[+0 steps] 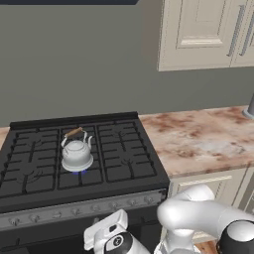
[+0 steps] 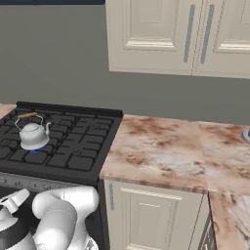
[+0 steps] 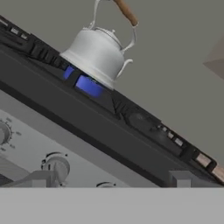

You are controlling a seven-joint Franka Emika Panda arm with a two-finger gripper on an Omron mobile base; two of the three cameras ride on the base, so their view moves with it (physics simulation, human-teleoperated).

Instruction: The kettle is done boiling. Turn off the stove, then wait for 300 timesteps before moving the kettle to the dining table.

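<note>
The white kettle (image 1: 77, 153) (image 2: 33, 135) (image 3: 96, 52) stands upright on a front-middle grate of the black stove (image 1: 124, 149) (image 2: 78, 141). A blue flame (image 1: 80, 171) (image 3: 89, 85) burns under it. My gripper (image 3: 109, 181) is low in front of the stove's grey knob strip (image 1: 74, 211), facing it from close by. Its fingertips (image 3: 40, 179) stand wide apart and open with nothing between them. A round knob (image 3: 57, 166) lies just above the left fingertip. The dining table is out of view.
A marbled counter (image 1: 198, 139) (image 2: 156, 151) runs right of the stove over cream cabinets (image 2: 151, 219). Cream wall cabinets (image 1: 203, 30) (image 2: 176, 34) hang above it. A grey object (image 1: 249, 109) (image 2: 246, 135) stands at the counter's far right.
</note>
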